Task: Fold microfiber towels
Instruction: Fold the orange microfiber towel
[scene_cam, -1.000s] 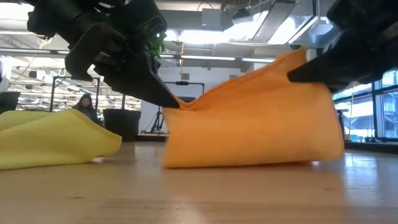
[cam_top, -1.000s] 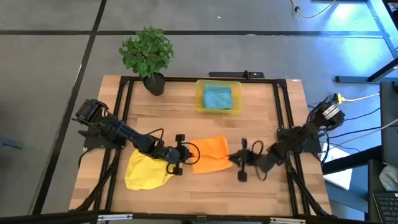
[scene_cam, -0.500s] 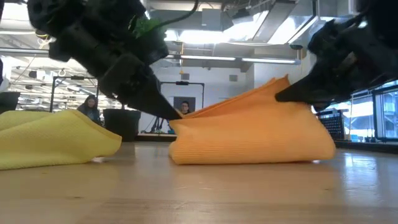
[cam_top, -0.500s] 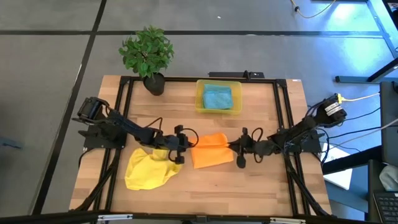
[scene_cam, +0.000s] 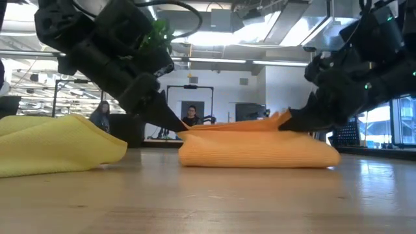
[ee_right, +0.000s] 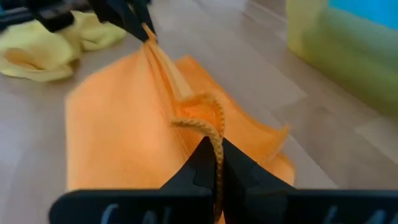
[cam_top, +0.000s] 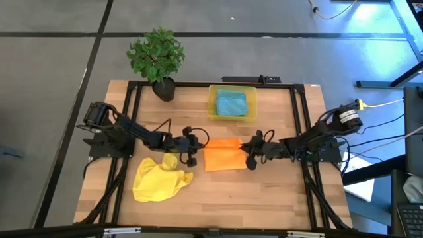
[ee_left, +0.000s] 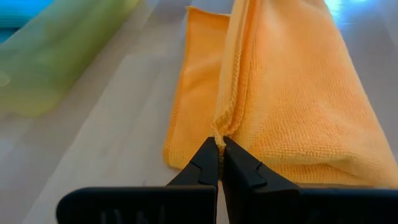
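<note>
Lowering the orange towel [cam_top: 221, 158] at table centre, we have brought its raised top edge down flat since a second ago. Left gripper [ee_left: 219, 149] and right gripper [ee_right: 212, 149] stay pinched on opposite corners; fold nearly complete.

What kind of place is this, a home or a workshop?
Probably a robotics lab in an open, office-like hall. A wooden table in a black frame stands on grey floor, cables trail nearby, and people sit at workstations under strip lights.
</note>
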`<state>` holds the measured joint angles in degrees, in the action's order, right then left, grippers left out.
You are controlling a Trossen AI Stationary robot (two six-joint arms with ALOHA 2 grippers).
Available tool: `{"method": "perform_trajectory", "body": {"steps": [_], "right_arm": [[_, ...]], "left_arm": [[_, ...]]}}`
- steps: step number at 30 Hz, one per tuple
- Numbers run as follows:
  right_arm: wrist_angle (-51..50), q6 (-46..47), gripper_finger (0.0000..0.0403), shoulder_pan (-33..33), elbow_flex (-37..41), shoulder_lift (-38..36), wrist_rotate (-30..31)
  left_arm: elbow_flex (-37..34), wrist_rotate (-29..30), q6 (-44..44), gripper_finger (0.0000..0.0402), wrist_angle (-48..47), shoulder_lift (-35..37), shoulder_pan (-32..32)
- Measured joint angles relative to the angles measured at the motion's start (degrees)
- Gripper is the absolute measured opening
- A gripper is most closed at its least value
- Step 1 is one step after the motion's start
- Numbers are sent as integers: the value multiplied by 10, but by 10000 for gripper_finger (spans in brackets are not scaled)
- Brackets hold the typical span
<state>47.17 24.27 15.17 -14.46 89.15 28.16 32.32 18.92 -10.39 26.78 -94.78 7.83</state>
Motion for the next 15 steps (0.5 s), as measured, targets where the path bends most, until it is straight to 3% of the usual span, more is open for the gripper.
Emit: {"method": "perform_trajectory", "body": {"steps": [10, 15], "right_arm": [[20, 33, 6, -14, 0, 55, 7], [10, 44, 6, -16, 2, 64, 32]], "left_arm": [[0, -25, 3, 2, -3, 0, -25], [-1, -20, 4, 38, -10, -1, -26]]}}
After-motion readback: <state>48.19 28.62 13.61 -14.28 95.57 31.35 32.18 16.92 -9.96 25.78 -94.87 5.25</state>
